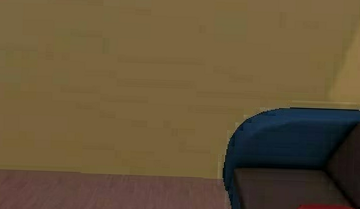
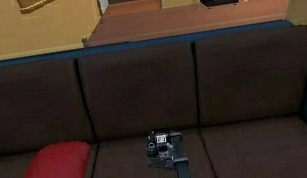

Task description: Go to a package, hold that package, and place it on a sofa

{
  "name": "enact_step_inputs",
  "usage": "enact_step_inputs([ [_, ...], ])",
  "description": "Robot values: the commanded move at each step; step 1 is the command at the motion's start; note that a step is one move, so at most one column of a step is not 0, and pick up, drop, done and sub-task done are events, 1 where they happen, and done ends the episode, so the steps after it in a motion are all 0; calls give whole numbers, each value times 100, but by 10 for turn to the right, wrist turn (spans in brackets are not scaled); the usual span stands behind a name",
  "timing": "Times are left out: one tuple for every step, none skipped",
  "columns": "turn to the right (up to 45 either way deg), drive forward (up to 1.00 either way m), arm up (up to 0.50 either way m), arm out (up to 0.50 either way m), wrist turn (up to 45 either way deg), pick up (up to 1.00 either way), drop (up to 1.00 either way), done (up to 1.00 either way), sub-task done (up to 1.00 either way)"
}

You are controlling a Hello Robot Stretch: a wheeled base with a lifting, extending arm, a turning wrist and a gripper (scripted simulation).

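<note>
Your gripper (image 2: 157, 149) sits low in the middle of the frame, over the sofa (image 2: 141, 84) seat, right of a red cushion (image 2: 55, 170). You can't tell if it holds the package or where that is. Packages are likely light and stiff; grab flat sides.

Here's the arm (image 2: 186, 177), a dark square bar, plain grey-black along its length. At its far end, one small white square (image 2: 166, 140) with black marks, bright against the dark. Just left of it, the gripper (image 2: 154, 155): a dark, chunky body with two thin fingers, too small to make out further.
</note>
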Motion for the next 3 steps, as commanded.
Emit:
enact_step_inputs([
  [0,0,10,0,0,0,0,0,0],
  [0,0,0,-8,0,0,0,0,0],
  [0,0,0,0,0,0,0,100,0],
])
